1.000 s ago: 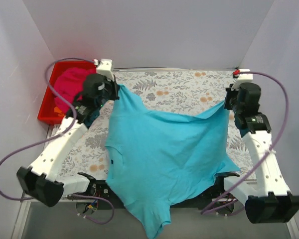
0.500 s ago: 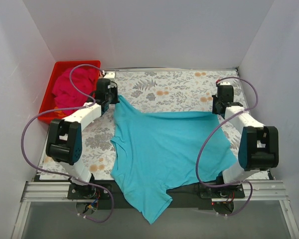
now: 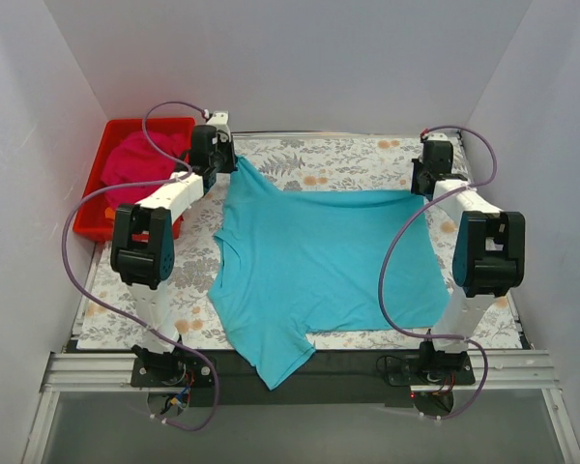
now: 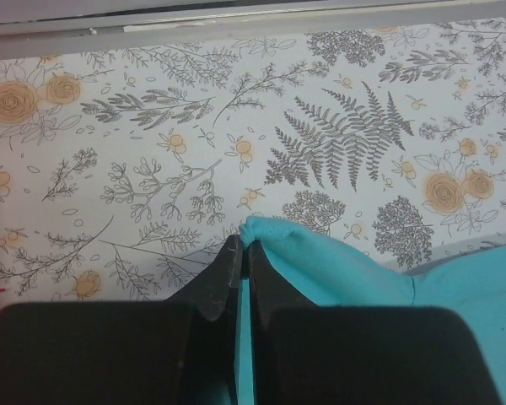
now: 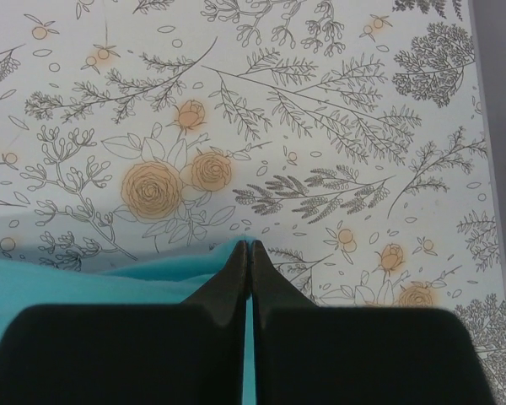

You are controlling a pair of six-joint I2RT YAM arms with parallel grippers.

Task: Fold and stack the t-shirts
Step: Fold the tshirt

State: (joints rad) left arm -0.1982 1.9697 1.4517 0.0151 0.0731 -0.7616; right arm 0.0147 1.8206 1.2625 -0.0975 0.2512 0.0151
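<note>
The turquoise-blue t-shirt (image 3: 319,261) lies spread over the floral table, its near part hanging over the front edge. My left gripper (image 3: 234,164) is shut on its far left corner, seen as a pinched tuft in the left wrist view (image 4: 270,232). My right gripper (image 3: 418,189) is shut on its far right corner, which shows beside the fingers in the right wrist view (image 5: 152,270). The magenta-pink t-shirt (image 3: 135,159) lies crumpled in the red tray (image 3: 101,224) at the far left.
The floral table cover (image 3: 338,159) shows bare beyond the shirt's far edge. White walls close in the back and both sides. Purple cables loop from both arms. A metal rail (image 4: 236,21) runs along the table's far edge.
Both arms have stretched forward and lowered, pulling the turquoise shirt toward the far side. It now lies flatter on the table, with less cloth hanging over the front edge.
</note>
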